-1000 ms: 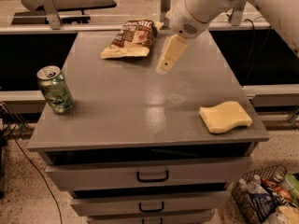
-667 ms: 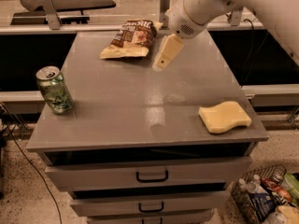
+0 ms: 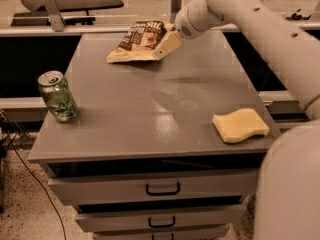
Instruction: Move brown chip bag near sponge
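Note:
The brown chip bag (image 3: 136, 40) lies flat at the far middle of the grey cabinet top (image 3: 150, 109), dark front up with pale tan edges. The gripper (image 3: 167, 45) is low over the far part of the top, right at the bag's right edge and overlapping it. The white arm reaches in from the upper right. The pale yellow sponge (image 3: 240, 125) lies flat near the front right corner, well away from the bag and the gripper.
A green can (image 3: 57, 96) stands upright near the left edge of the top. Drawers with dark handles (image 3: 162, 189) are below the front edge. The robot's white body (image 3: 290, 184) fills the lower right. A cable hangs at the lower left.
The gripper has moved left and a little farther back, from beside the bag to its right edge. The bag, the sponge and the can have not moved.

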Available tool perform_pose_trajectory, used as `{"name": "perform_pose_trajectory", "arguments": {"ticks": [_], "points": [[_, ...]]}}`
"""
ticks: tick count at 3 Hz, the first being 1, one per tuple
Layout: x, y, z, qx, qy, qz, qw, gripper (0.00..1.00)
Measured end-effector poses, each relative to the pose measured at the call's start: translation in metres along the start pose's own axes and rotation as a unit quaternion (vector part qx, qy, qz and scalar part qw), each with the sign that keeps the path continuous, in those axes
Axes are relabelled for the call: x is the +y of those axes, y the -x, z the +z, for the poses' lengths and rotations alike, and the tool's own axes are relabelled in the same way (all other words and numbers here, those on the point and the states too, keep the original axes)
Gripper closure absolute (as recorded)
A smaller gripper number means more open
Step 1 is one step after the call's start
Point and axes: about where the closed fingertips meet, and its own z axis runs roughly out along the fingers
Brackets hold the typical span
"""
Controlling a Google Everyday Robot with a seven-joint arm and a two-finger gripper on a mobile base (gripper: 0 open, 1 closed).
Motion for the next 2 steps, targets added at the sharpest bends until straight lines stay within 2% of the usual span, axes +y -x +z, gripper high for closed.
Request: {"name": "perform_pose_trajectory", "arguments": {"ticks": [1, 2], "points": [[-0.024, -0.016, 0.043, -0.017, -0.015, 0.080, 0.9965, 0.00], [-0.032, -0.020, 0.074, -0.038, -0.014, 0.139, 0.9894, 0.00]]}}
